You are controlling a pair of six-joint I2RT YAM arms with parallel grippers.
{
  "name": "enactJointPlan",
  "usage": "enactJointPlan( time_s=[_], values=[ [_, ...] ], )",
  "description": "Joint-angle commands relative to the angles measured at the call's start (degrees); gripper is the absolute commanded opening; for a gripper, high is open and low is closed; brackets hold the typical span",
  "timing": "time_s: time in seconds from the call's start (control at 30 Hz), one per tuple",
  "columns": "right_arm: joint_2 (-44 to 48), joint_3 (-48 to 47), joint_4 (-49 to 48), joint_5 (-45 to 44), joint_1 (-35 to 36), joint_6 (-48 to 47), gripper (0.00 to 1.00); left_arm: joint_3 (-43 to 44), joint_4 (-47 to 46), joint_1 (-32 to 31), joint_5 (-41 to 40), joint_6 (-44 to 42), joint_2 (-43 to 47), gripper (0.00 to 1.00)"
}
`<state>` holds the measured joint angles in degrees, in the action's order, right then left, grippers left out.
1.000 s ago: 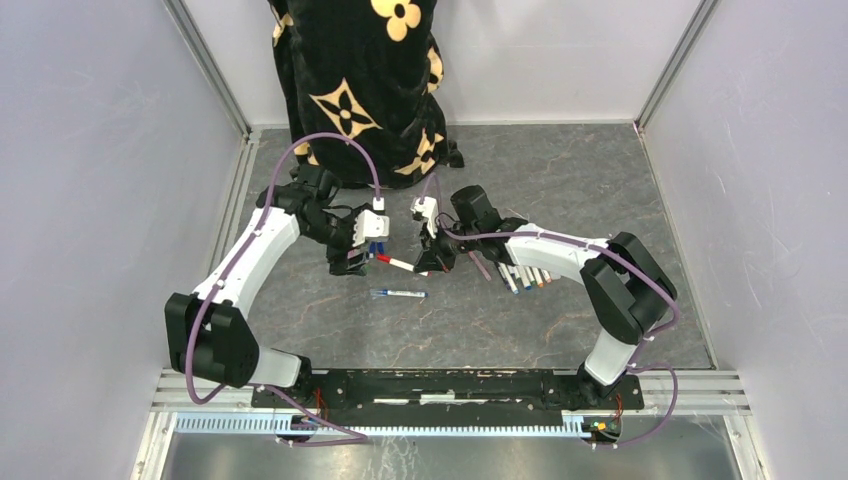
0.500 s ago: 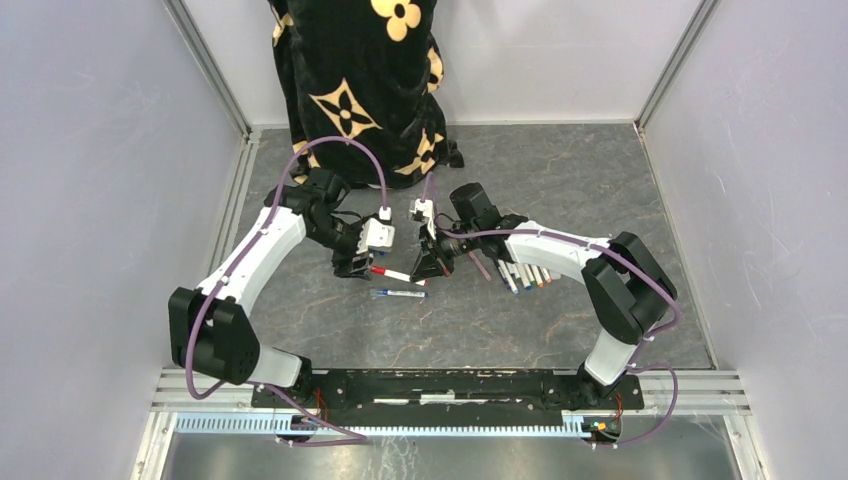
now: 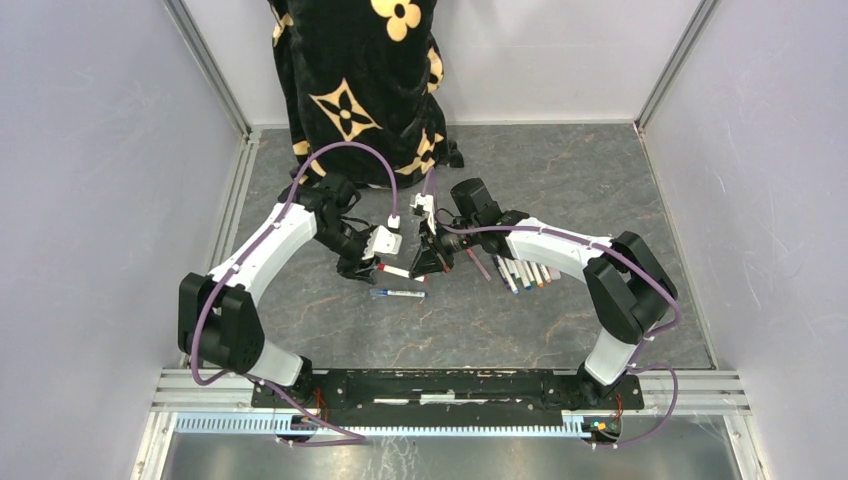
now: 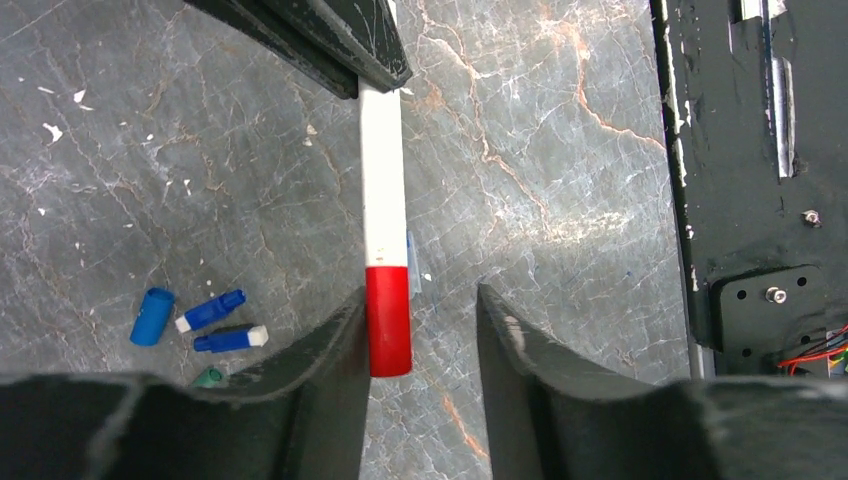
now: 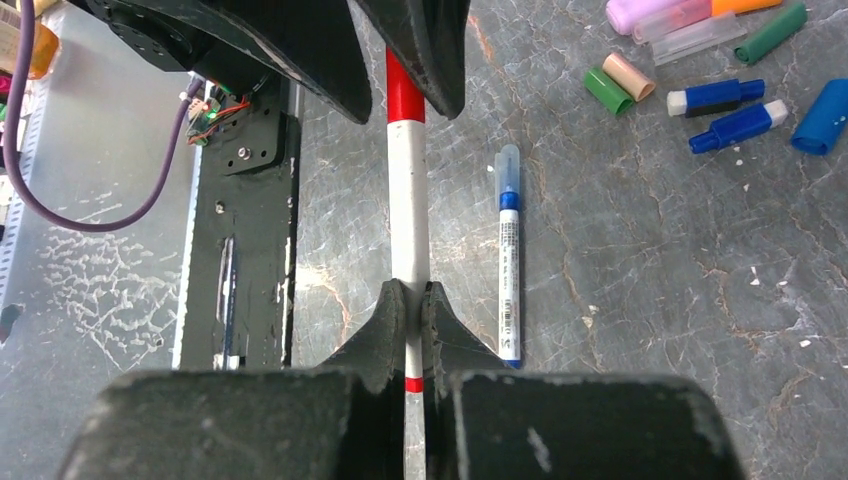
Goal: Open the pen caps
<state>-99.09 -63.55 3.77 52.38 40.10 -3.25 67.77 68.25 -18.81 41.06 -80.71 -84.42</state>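
A pen with a white barrel and a red cap hangs level above the table between both arms. My right gripper is shut on the barrel near its tail end. My left gripper stands around the red cap: one finger touches the cap, the other is a clear gap away, so it is open. From the top view the left gripper and the right gripper face each other at mid-table. Loose pen caps lie on the table, among them a blue one and a green one.
A blue-tipped pen lies on the table just nearer than the held one. A row of several pens lies under the right forearm. Two blue plugs rest beside the caps. A black patterned garment stands at the far edge.
My left gripper has moved right along the pen onto its red cap, and its jaws have narrowed around it. The right gripper has kept its hold on the barrel.
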Motion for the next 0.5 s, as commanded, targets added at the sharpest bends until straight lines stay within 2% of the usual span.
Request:
enactJointPlan(
  time_s=[0.0,0.17,0.23,0.27,0.3,0.37,0.43,0.47],
  values=[
    [0.10,-2.44,-1.70,1.58,-0.18,0.78,0.00,2.09,0.42,-1.29,1.71,-1.49,-0.56,0.44],
    [-0.61,-2.89,-2.03,1.65,-0.14,1.53,0.00,2.61,0.39,-2.02,2.06,-1.21,-0.91,0.30],
    [-0.93,-3.19,-1.97,1.76,-0.13,1.77,0.01,2.76,0.35,-2.64,1.71,-1.03,-1.13,0.18],
    [-0.93,-3.18,-2.07,1.68,-0.11,1.87,0.03,2.73,0.33,-2.84,1.39,-1.02,-1.25,0.08],
    [-0.99,-3.16,-2.23,1.67,-0.17,2.02,0.08,2.72,0.35,-2.90,1.04,-0.95,-1.34,0.03],
    [-1.00,-2.81,-3.29,2.09,-0.13,3.02,0.24,2.64,0.35,-3.07,0.41,-0.88,-1.44,0.02],
    [-1.22,-1.52,-8.55,3.58,0.02,7.55,0.41,2.78,0.36,-3.01,0.32,-0.81,-1.40,0.02],
    [-1.52,-1.03,-10.73,4.38,0.19,9.24,0.46,2.92,0.35,-3.11,0.52,-0.81,-1.36,0.02]
  ],
)
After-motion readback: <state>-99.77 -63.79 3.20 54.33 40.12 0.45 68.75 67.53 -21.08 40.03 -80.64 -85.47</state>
